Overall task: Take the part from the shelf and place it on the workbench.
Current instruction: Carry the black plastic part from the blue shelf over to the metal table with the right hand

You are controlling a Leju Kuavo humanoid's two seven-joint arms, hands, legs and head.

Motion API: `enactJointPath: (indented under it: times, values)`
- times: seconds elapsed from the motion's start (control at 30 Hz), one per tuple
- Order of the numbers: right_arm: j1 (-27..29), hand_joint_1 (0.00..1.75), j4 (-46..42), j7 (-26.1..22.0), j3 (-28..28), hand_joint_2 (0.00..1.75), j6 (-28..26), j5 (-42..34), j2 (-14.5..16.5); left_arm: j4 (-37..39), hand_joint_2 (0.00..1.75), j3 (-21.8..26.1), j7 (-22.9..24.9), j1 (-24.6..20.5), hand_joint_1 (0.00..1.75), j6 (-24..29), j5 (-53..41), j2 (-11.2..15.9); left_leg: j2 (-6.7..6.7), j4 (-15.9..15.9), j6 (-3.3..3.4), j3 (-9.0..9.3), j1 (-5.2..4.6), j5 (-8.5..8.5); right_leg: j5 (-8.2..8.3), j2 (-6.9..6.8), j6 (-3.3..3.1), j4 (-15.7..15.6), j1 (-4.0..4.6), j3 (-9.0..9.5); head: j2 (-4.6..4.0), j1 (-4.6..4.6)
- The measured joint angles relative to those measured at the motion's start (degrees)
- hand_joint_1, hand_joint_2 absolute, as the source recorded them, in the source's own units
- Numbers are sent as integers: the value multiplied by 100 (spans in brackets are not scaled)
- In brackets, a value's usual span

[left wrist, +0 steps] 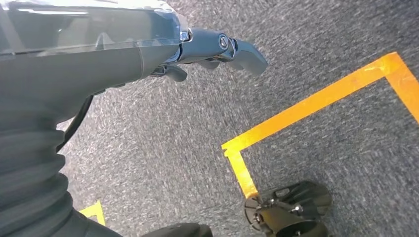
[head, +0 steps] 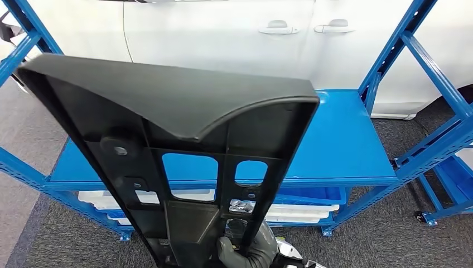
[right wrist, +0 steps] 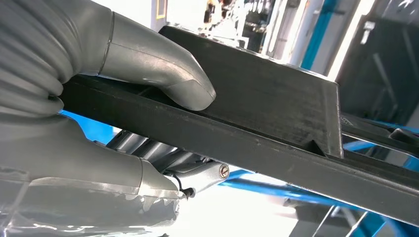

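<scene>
Right hand [head: 241,248] grips the black part [head: 167,139] at frame bottom, before the blue shelf [head: 340,139]. Left hand [left wrist: 207,49] empty, fingers extended.

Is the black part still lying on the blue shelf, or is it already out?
Out. The black part is lifted above the blue shelf, gripped at its near end by the right hand.
</scene>
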Motion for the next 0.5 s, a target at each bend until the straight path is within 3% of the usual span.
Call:
enactJointPath:
  times: [0.07,0.13,0.23,0.3,0.43,0.47,0.5]
  values:
    - [25,175,33,8,0,175,-20,38,0,0,175,1,52,-6,0,-96,8,-1,-4,15,-18,8,-7,-12,370,0,-52,-773,4,385,0,0]
    - [39,175,81,40,0,175,-5,58,1,0,175,1,79,-8,0,-162,23,-3,-6,38,-60,3,-29,-31,571,-1,-103,-1384,26,678,0,0]
    - [60,175,199,122,-2,175,59,60,2,0,175,8,91,-7,0,-251,121,-2,-3,47,-150,1,-31,-41,606,-1,-166,-1504,40,720,0,1]
    - [63,175,275,163,-3,175,91,56,4,0,175,16,103,-3,0,-311,169,-2,-2,198,-218,-43,-20,-189,649,-16,-226,-1540,18,726,0,0]
    - [83,175,403,182,-9,175,99,47,13,0,175,33,102,19,0,-411,187,-2,0,1469,-335,-518,22,-914,697,-46,-281,-1550,12,669,0,0]
    - [96,175,434,183,-11,175,98,47,13,0,175,38,101,27,0,-428,189,-2,1,1621,-350,-556,32,-941,707,-48,-280,-1541,12,648,0,0]
    - [110,175,461,183,-13,175,95,47,13,0,175,42,99,33,0,-443,190,-2,1,1555,-359,-490,42,-859,716,-48,-274,-1530,10,629,0,0]
